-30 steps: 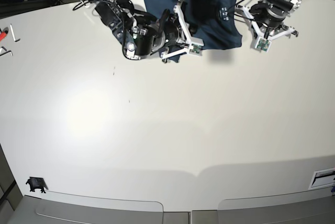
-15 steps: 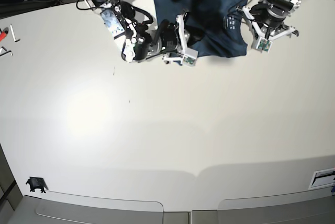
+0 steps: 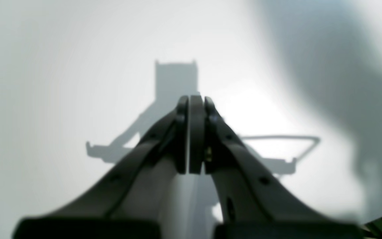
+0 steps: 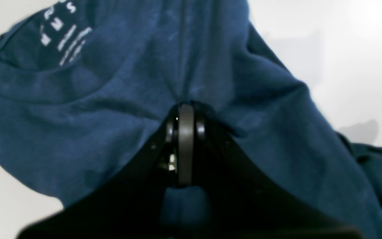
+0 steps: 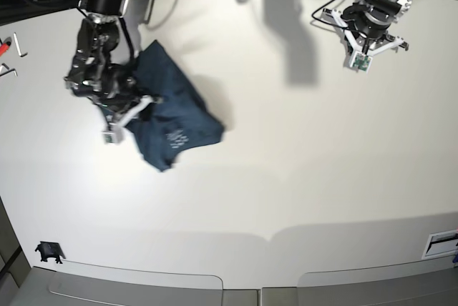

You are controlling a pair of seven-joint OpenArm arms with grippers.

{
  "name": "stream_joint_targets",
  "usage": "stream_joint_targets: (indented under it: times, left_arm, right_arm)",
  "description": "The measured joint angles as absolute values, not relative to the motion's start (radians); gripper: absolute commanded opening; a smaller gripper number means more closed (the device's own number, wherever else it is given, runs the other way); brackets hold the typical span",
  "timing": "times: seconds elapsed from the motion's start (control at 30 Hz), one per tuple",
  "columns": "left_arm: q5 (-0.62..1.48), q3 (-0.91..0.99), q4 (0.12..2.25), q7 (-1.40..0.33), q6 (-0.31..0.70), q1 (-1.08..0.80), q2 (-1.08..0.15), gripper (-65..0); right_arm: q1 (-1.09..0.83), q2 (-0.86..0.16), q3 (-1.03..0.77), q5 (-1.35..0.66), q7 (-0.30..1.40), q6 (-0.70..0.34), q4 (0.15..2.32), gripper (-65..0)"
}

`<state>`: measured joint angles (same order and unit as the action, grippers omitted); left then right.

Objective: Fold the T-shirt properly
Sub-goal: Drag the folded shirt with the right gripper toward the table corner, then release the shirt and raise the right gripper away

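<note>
We look down on a wide white table point(image 5: 286, 191) with two robot arms at its far edge. On the left of the overhead view, our right gripper point(image 4: 185, 114) has its jaws pressed together on a pinch of the T-shirt point(image 5: 168, 116), a dark teal-blue cloth folded into a compact packet and hanging over the left part of the table. The shirt is folded up, sagging as it is carried. Its long axis runs diagonally, from the upper left beside the arm down toward the lower right, where a blunt corner points to the table's middle. The small white printed label point(image 5: 174, 137) shows near the packet's lower edge; in the right wrist view it sits inside the round collar point(image 4: 22, 66), up and to the left of the jaws. Part of the cloth is lifted off the surface, but the blur makes it hard to judge how much.

Our left gripper point(image 3: 191, 109) is at the far right of the overhead view, well apart from the shirt, jaws together on nothing, above bare table.
</note>
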<state>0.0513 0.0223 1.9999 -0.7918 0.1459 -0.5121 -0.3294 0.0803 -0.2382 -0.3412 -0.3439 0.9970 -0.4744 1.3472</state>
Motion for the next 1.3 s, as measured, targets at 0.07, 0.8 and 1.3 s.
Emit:
stream_joint_targets:
  times: [0.07, 0.8, 1.3]
  left_arm:
    - [0.051, 0.022, 2.000, -0.791, 0.146, -0.512, -0.329, -65.0]
    - [0.058, 0.022, 2.000, -0.762, 0.146, -0.512, -0.330, -65.0]
    - [0.054, 0.023, 2.000, -0.755, 0.146, -0.512, -0.330, -65.0]
  right_arm:
    - [0.068, -0.256, -0.444, -0.341, 1.004, -0.458, 1.345, -65.0]
    - [0.042, -0.421, -0.736, -0.524, 1.055, -0.422, 1.411, -65.0]
    - [0.095, -0.551, -0.740, -0.667, 1.117, -0.493, 1.700, -65.0]
